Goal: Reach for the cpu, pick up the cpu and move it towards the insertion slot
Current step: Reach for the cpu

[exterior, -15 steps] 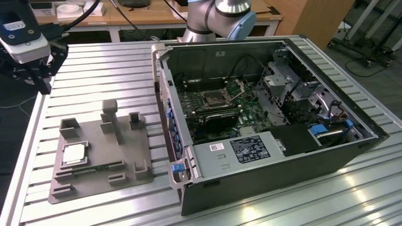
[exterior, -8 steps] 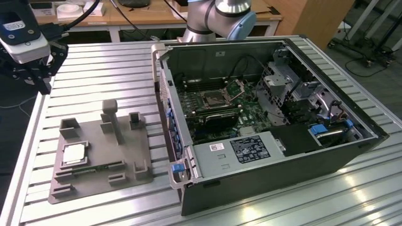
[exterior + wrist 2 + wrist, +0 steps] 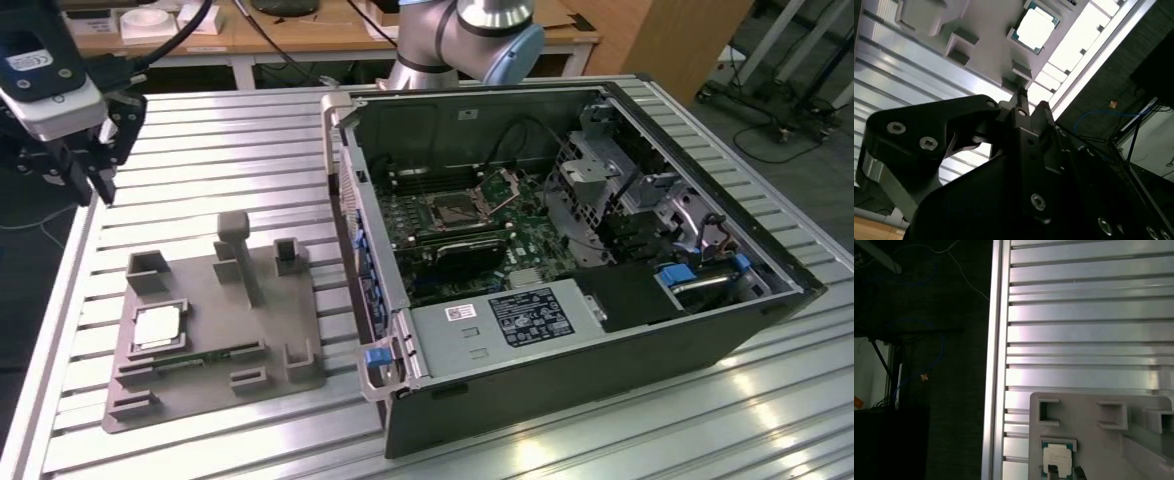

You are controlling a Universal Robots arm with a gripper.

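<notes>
Jaws: I see them parted and empty, hanging over the bench edge, short of the grey fixture plate.
Cpu: flat in its fixture pocket, which I judge keeps it square for a grasp from above.
Insertion slot: inside the open computer case, lid apparently raised, well apart from the cpu.

A ribbed aluminium desk takes up the middle of the room, bright light glaring off its slats. Behind it stand a wooden desk and a wooden cabinet. Dark carpet covers the floor, with loose cables trailing across it.
</notes>
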